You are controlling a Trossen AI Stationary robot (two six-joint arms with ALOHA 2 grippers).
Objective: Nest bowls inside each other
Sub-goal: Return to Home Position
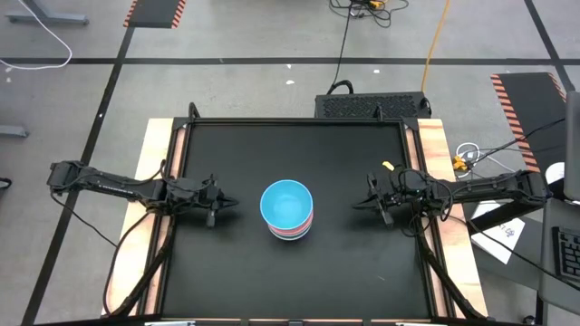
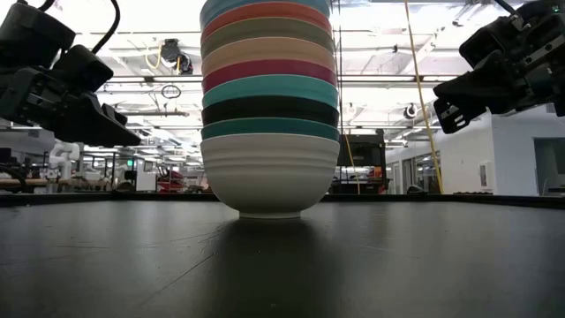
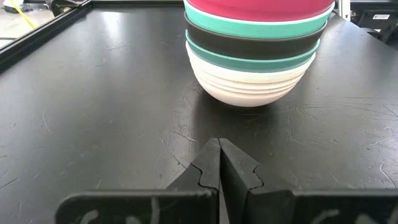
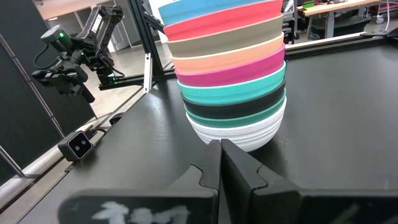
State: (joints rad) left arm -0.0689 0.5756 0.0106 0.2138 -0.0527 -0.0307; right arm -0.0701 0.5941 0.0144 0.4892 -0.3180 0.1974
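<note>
The bowls stand nested in one stack [image 1: 287,208] at the middle of the black table. From the bottom I see white, dark green, black, teal, magenta, peach, olive, red, and light blue on top [image 2: 269,115] [image 4: 230,81]. The white bowl's foot [image 3: 249,99] rests on the table. My left gripper [image 1: 234,204] [image 3: 219,144] is shut, hovering left of the stack and pointing at it. My right gripper [image 1: 356,205] [image 4: 220,146] is shut, hovering right of the stack and pointing at it. Both are apart from the bowls and above the table [image 2: 132,140] [image 2: 439,115].
The black table surface [image 1: 227,272] has a raised frame [image 1: 299,120] along its edges. A small yellow object [image 1: 388,166] lies near the right arm toward the far edge. A small camera block [image 4: 78,144] sits at the table's edge. Open surface lies all round the stack.
</note>
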